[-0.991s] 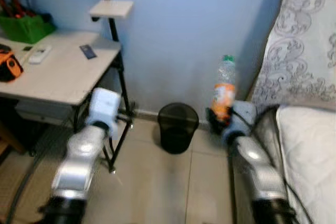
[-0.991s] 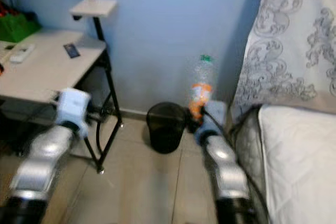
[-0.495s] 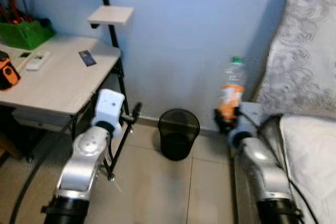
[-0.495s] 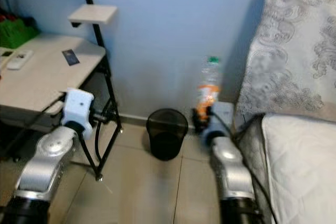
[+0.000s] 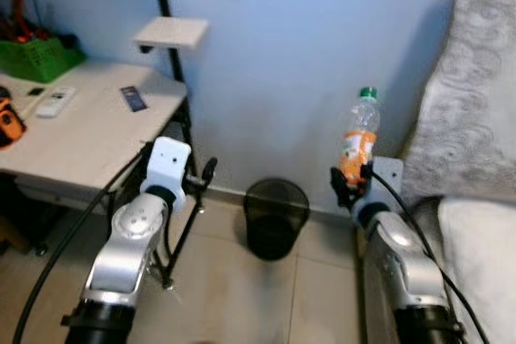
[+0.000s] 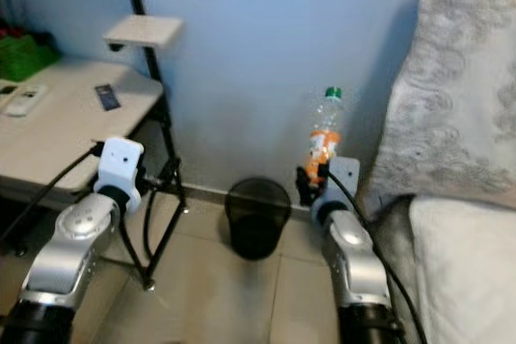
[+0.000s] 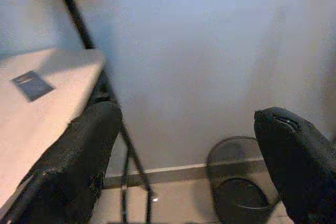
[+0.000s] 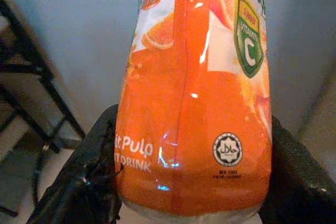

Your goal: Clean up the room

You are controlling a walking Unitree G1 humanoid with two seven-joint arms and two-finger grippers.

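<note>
Partway through: orange drink bottle (image 5: 356, 139) upright, pinched in right gripper (image 5: 348, 181) at two o'clock of the black bin (image 5: 276, 217), not yet dropped in; left gripper (image 7: 189, 166) spread and empty, at nine o'clock beside the desk (image 5: 89, 130).

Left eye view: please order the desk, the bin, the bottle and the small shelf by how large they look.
1. Desk, clearly largest, though cut by the frame edge.
2. Bin.
3. Bottle and shelf look about alike; the bottle, held in the right gripper, is nearer the camera, so I leave them unranked.
</note>
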